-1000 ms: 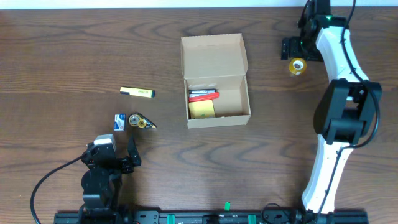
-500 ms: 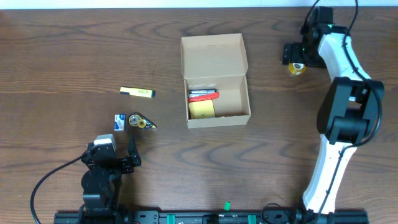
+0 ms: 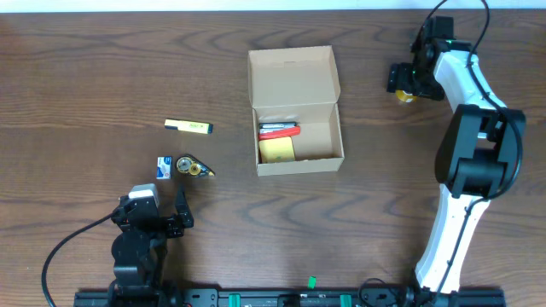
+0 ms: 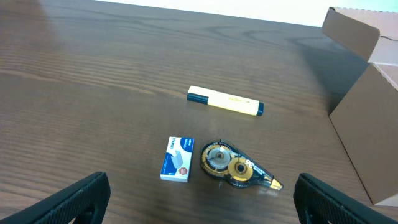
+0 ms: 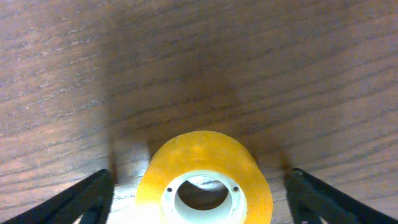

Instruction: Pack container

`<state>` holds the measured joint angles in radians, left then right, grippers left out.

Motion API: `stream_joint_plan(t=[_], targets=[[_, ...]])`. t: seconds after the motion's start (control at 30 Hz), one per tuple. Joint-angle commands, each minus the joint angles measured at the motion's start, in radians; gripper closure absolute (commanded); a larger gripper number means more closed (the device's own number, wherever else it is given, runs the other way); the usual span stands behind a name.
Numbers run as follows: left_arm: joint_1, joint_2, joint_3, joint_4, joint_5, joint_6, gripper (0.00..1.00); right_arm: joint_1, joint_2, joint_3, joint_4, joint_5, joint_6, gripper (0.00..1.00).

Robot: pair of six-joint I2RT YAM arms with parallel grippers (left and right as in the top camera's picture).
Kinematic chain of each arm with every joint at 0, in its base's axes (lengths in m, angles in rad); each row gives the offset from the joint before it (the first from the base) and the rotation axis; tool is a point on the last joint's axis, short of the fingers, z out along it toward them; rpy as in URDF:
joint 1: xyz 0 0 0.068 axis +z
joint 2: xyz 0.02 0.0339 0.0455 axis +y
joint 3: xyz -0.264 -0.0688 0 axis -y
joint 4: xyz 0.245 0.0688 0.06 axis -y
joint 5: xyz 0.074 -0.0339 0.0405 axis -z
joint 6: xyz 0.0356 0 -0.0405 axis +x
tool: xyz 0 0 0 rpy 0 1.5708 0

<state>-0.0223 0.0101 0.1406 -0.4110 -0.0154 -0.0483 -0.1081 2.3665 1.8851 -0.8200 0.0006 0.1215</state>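
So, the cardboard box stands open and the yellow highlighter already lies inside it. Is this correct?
Not quite. The cardboard box does stand open, but the yellow highlighter is not inside it. It lies on the table, to the left of the box. The overhead view shows this clearly.

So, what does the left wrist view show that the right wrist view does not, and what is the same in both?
Only the left wrist view: a yellow highlighter, a small blue-and-white box, a correction tape dispenser and one side of the cardboard container.
Only the right wrist view: a yellow tape roll, sitting between the open fingers of the right claw, which do not touch it.
Both: the dark wooden table and black fingers at the lower corners. The left claw is open and holds nothing.
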Motion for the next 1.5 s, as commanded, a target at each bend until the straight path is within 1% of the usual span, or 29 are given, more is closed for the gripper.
stream_joint_plan(t=[0.0, 0.07, 0.13, 0.23, 0.43, 0.47, 0.53, 0.57, 0.63, 0.87, 0.93, 1.13, 1.33, 1.47], targets=[[0.005, -0.006, -0.019, -0.006, -0.014, 0.011, 0.05, -0.003, 0.01, -0.012, -0.002, -0.005, 0.022, 0.2], [0.005, -0.006, -0.019, -0.006, -0.014, 0.011, 0.05, -0.003, 0.01, -0.012, -0.002, -0.005, 0.025, 0.31], [0.005, -0.006, -0.019, -0.005, -0.014, 0.011, 0.05, -0.003, 0.01, -0.012, -0.002, -0.005, 0.039, 0.38], [0.005, -0.006, -0.019, -0.006, -0.014, 0.011, 0.05, -0.003, 0.01, -0.012, -0.002, -0.005, 0.04, 0.46], [0.005, -0.006, -0.019, -0.006, -0.014, 0.011, 0.05, -0.002, 0.009, -0.008, -0.002, -0.011, 0.121, 0.71], [0.005, -0.006, -0.019, -0.006, -0.014, 0.011, 0.05, 0.0, 0.008, -0.008, -0.002, -0.018, 0.137, 0.76], [0.005, -0.006, -0.019, -0.006, -0.014, 0.011, 0.05, 0.005, 0.003, -0.001, -0.008, -0.07, 0.137, 0.93], [0.005, -0.006, -0.019, -0.006, -0.014, 0.011, 0.05, 0.01, 0.0, 0.009, -0.017, -0.098, 0.138, 0.98], [0.005, -0.006, -0.019, -0.006, -0.014, 0.011, 0.05, 0.024, -0.005, 0.042, -0.061, -0.125, 0.141, 0.99], [0.005, -0.006, -0.019, -0.006, -0.014, 0.011, 0.05, 0.132, -0.033, 0.286, -0.366, -0.124, 0.14, 0.99], [0.005, -0.006, -0.019, -0.006, -0.014, 0.011, 0.05, 0.172, -0.048, 0.36, -0.408, -0.121, 0.154, 0.99], [0.005, -0.006, -0.019, -0.006, -0.014, 0.011, 0.05, 0.294, -0.093, 0.527, -0.46, -0.101, 0.205, 0.99], [0.005, -0.006, -0.019, -0.006, -0.014, 0.011, 0.05, 0.45, -0.124, 0.553, -0.591, -0.015, 0.426, 0.99], [0.005, -0.006, -0.019, -0.006, -0.014, 0.011, 0.05, 0.524, -0.123, 0.552, -0.649, 0.002, 0.498, 0.99]])
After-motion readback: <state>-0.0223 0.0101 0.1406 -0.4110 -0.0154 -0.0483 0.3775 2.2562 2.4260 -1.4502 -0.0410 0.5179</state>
